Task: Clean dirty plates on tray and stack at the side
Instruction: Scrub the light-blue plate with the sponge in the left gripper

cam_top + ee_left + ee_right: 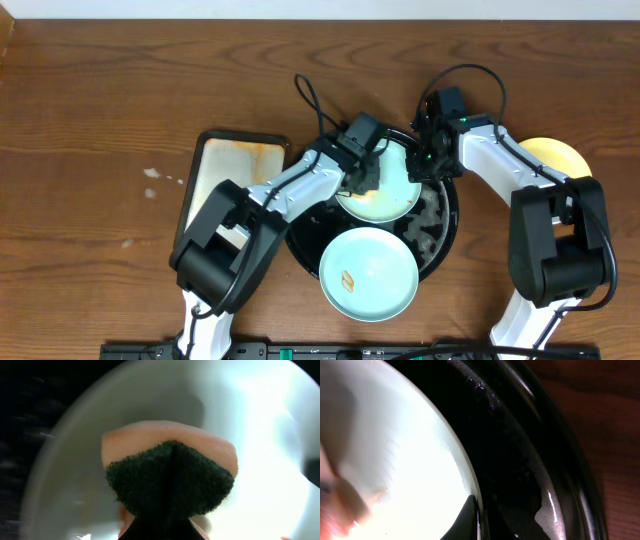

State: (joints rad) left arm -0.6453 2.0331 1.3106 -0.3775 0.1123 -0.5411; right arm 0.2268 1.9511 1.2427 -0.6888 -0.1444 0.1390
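Note:
A mint-blue plate [392, 188] lies in the back of the black tray [442, 232]. My left gripper [362, 180] is shut on a sponge [170, 475], green side towards the wrist camera, and presses it on this plate [250, 420]. My right gripper [427, 163] is shut on the plate's right rim; the right wrist view shows one finger [470, 520] on the rim [410, 460] above the wet tray [530, 460]. A second mint-blue plate [368, 272] with an orange smear lies at the tray's front. A pale yellow plate [555, 155] lies on the table at the right.
A rectangular cream tray [235, 175] stained orange lies left of the black tray. The wooden table [90, 120] has small white specks at the left. A black strip runs along the front edge.

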